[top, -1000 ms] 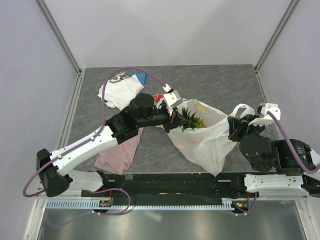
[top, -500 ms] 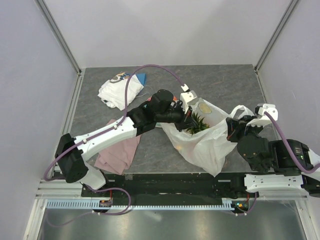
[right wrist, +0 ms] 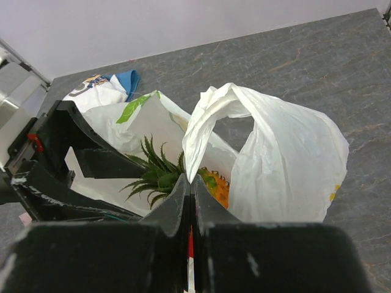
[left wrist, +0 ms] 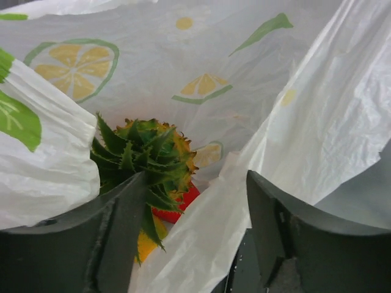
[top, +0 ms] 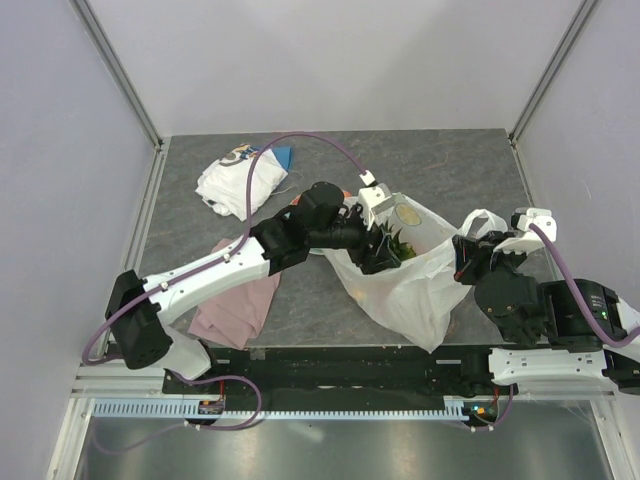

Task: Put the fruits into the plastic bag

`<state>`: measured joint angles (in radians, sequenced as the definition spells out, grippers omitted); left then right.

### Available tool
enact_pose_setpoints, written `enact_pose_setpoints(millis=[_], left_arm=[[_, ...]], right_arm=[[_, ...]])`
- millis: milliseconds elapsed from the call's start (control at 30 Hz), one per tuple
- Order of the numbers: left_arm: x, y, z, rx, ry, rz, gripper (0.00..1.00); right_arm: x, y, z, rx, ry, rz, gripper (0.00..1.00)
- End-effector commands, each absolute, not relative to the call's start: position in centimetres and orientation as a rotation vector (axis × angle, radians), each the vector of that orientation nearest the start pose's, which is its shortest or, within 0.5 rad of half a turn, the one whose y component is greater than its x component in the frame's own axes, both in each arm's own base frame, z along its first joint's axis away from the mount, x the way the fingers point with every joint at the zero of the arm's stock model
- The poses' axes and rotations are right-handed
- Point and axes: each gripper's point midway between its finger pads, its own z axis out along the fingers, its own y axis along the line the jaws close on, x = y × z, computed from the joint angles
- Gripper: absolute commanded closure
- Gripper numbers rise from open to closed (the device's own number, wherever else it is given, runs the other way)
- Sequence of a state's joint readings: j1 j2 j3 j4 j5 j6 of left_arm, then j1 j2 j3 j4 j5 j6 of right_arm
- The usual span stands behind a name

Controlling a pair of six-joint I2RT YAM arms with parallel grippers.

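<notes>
My left jaws stand well apart, down inside the mouth of the plastic bag [top: 420,275], and they hold nothing. The pineapple [left wrist: 149,155] sits free just below them, crown up, resting on a red piece [left wrist: 180,204] and a yellow-orange one [left wrist: 146,241] at the bottom of the bag. My right jaws are shut on the bag's handle loop [right wrist: 211,107], lifting that side so the mouth gapes. I judge this to be the drop-off of the pineapple, with the fruit now in the bag. From above I can find no other fruit out on the bench [top: 450,170], though the bag and my arms hide part of it. The next move is to draw my left jaws up and out. The thin film lies against one finger, so I should rise straight, without dragging the bag or tipping the pineapple, while my right side holds the loop up.
</notes>
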<state>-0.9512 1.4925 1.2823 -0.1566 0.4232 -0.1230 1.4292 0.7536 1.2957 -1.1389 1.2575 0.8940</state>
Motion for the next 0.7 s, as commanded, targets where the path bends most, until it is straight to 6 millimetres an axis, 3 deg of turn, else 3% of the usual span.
enact_pose_setpoints(millis=[0,167,300,433,533,667], left_arm=[[19.6,-41.0,30.5,1.074,1.629,-1.119,0.23],[18.1,-40.6,33.6,1.081,1.535,-1.192,0.18],[15.6,-39.1,38.5,1.096,1.366,-1.281,0.17],[13.7,-37.6,41.4,1.115,1.266,-1.318,0.15],[13.3,-36.4,42.6,1.104,1.236,-1.304,0.14],[15.2,-35.3,42.4,1.037,1.286,-1.200,0.13]], right_arm=[[17.4,9.6,36.2,0.184,1.736,0.302,1.00],[17.4,9.6,36.3,0.187,1.734,0.306,1.00],[17.4,9.5,36.4,0.185,1.734,0.306,1.00],[17.4,9.4,36.4,0.188,1.732,0.307,1.00],[17.4,9.3,36.4,0.189,1.730,0.306,1.00],[17.4,9.1,36.6,0.194,1.726,0.310,1.00]])
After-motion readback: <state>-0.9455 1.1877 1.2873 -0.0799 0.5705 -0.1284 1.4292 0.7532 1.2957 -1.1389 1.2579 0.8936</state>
